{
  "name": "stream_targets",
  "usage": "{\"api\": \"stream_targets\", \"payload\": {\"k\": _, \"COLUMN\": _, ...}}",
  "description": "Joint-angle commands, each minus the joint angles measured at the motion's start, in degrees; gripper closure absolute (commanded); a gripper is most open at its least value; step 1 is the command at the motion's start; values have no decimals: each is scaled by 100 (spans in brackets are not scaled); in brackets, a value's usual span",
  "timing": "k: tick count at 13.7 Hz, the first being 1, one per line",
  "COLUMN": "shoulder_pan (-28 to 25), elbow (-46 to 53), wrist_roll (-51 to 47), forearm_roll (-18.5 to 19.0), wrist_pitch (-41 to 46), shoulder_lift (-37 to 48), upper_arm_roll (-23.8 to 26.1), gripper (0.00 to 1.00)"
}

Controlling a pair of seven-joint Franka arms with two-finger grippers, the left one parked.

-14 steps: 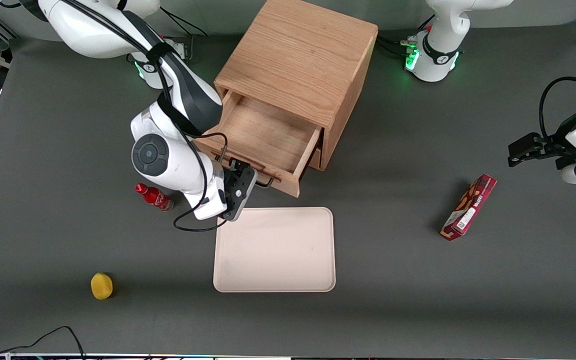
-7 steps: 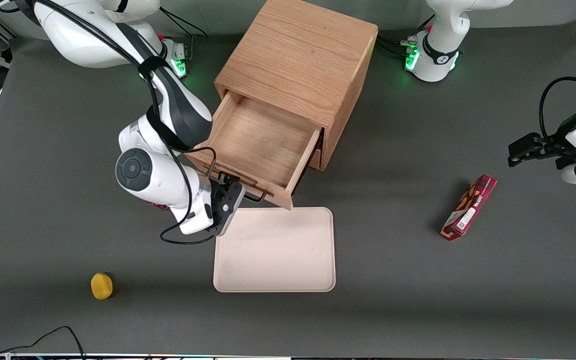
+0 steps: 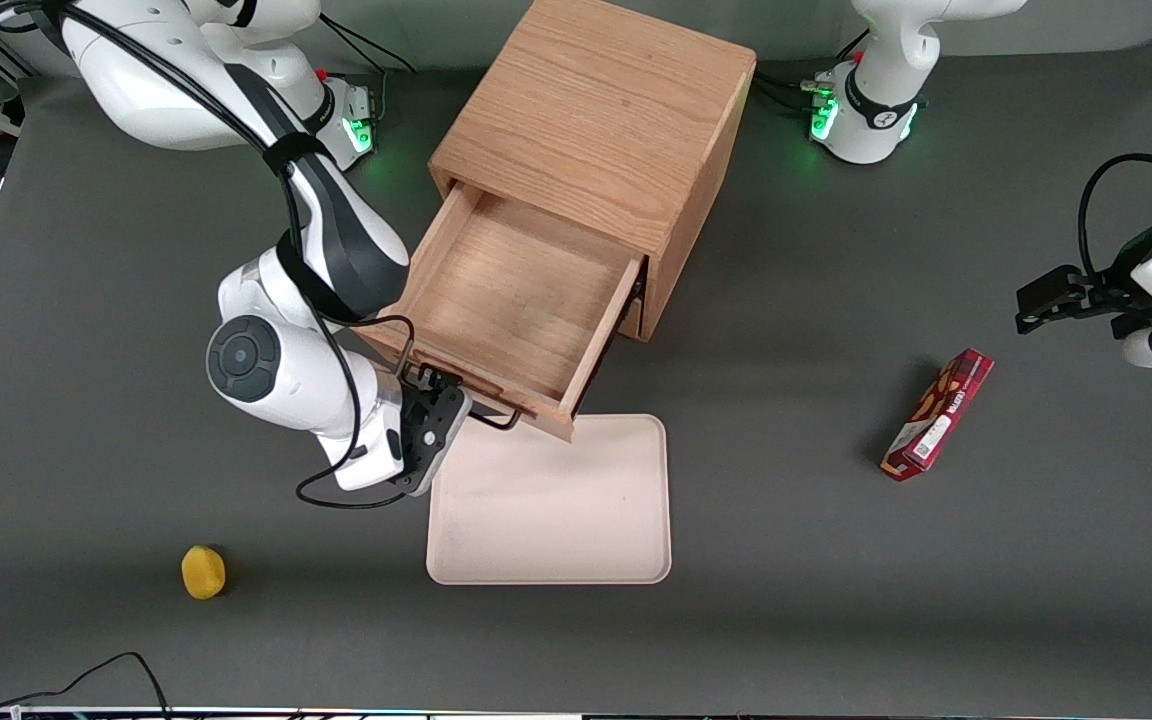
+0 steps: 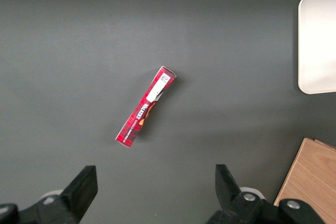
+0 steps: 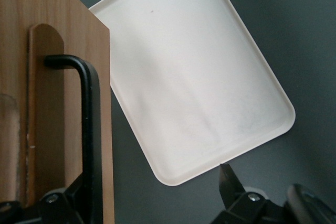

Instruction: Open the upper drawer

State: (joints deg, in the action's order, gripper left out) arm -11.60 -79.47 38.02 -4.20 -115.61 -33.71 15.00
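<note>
The upper drawer [image 3: 506,290] of the light oak cabinet [image 3: 596,110] stands pulled well out, and its inside is bare wood. Its thin black bar handle [image 3: 496,420] runs along the drawer front [image 5: 16,51], which overhangs a corner of the tray. My right gripper [image 3: 433,385] is at the handle, on the side nearer the front camera. In the right wrist view the gripper [image 5: 152,198] is open, its fingers wide apart. The handle [image 5: 90,129] lies just inside one finger [image 5: 68,200], the other finger [image 5: 228,182] standing clear over the table.
A cream tray [image 3: 556,500] lies flat in front of the drawer, also seen as the tray [image 5: 194,77]. A yellow fruit [image 3: 203,572] sits toward the working arm's end. A red snack box [image 3: 938,414] lies toward the parked arm's end, seen too as the box [image 4: 146,106].
The upper drawer has slid farther out toward the front camera, with my gripper moving along at its handle. The arm now hides a small red bottle that showed earlier.
</note>
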Motion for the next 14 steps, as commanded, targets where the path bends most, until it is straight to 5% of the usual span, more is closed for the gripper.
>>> {"api": "stream_targets", "payload": {"k": 1, "shoulder_pan": -18, "elbow": 266, "wrist_roll": 118, "forearm_roll": 191, "wrist_pitch": 91, "shoulder_lift": -163, "upper_arm_roll": 3, "gripper": 0}}
{"api": "stream_targets", "payload": {"k": 14, "shoulder_pan": 78, "elbow": 1408, "wrist_roll": 30, "forearm_roll": 130, "wrist_pitch": 1787, "shoulder_lift": 362, "upper_arm_roll": 2, "gripper": 0}}
